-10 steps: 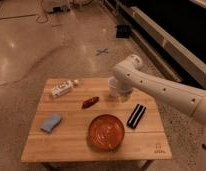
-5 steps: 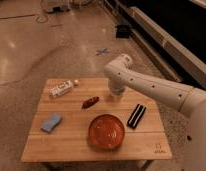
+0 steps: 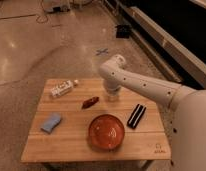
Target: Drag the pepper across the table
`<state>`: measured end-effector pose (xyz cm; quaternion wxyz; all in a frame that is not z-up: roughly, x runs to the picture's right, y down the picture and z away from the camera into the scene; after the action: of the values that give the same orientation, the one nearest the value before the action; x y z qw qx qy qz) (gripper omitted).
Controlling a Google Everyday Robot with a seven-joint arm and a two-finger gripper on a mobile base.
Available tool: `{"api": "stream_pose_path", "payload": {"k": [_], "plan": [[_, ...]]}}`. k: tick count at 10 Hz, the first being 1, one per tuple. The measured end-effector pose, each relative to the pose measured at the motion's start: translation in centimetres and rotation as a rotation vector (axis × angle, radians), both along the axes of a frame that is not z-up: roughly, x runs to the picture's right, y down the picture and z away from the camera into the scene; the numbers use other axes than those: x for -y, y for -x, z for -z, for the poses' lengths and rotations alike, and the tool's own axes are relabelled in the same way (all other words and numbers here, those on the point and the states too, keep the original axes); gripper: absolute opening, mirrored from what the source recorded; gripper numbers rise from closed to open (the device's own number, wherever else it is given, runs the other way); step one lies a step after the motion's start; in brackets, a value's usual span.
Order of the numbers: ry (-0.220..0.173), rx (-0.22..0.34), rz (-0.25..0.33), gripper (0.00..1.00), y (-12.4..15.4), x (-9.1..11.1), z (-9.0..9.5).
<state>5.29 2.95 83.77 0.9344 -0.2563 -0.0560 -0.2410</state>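
On grey floor: square light wooden plank bench [image 3: 71, 145]. White robot arm [image 3: 146, 87] reaches in from the right over its far side. Round orange-red plate [image 3: 106, 131] near front edge, black rectangular bar [image 3: 136, 116] right of it. Blue pad [image 3: 51, 122] left, white bottle [image 3: 63, 89] lying far left. Hand [image 3: 112, 96] partly open, low over mid-bench. Small glossy dark red-brown pepper [image 3: 90, 102] on the bench, just left of hand, not gripped.
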Motion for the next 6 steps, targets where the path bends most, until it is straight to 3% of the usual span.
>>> {"api": "stream_pose_path", "payload": {"k": [3, 6], "plan": [[0.011, 0.022, 0.027, 0.41, 1.1, 0.6, -1.8], [0.014, 0.027, 0.040, 0.41, 2.4, 0.4, -2.5]]}}
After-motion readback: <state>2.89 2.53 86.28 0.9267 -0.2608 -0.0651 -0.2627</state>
